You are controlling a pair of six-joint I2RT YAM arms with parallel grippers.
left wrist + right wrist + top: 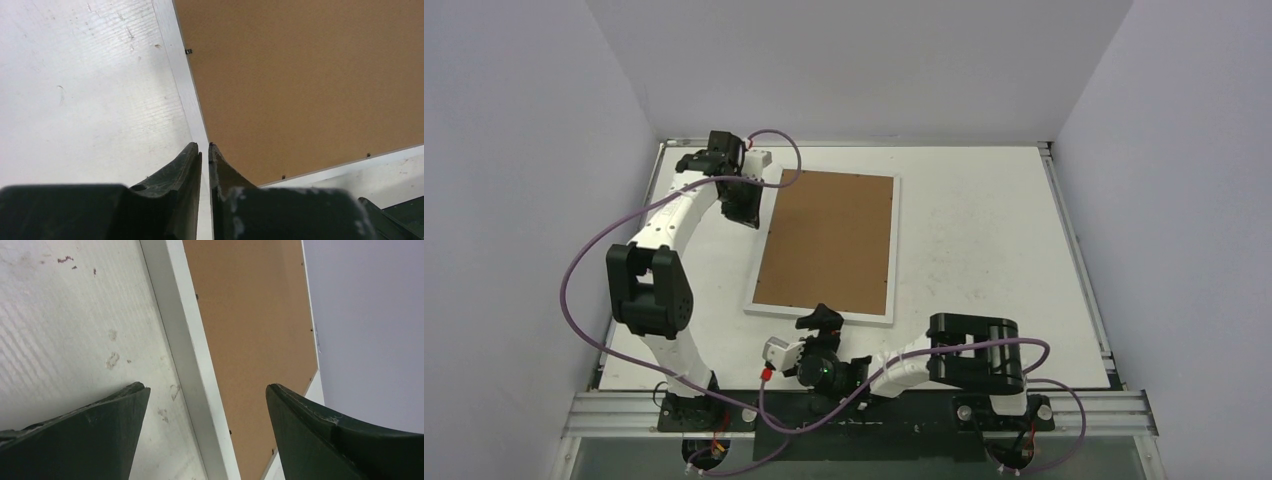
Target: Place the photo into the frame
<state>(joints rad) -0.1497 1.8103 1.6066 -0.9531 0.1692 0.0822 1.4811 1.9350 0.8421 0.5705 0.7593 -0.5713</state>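
The scuffed white worktop carries one large thing, a rectangular picture frame with a narrow white border. The frame lies flat and back-up a little left of centre, its long sides running away from the arm bases. A plain brown fibreboard backing board fills the frame's middle from border to border. The photo shows in no view, and whether it lies under the board cannot be told. The white-and-black left arm arches far forward along the frame's left long side, with its wrist near the far left corner. The right arm is folded low at the near edge and reaches leftward to the frame's near short side. In the left wrist view the left jaws are slightly open over the white border, with only a narrow gap between them and nothing held inside it. In the right wrist view the right jaws are spread wide, with the border and a strip of brown board showing in the gap. Whether they touch the frame cannot be told. Purple cables loop off both arms. Small dark tabs sit at intervals along the board's edge, and faint scuff marks dot the worktop beside the frame.
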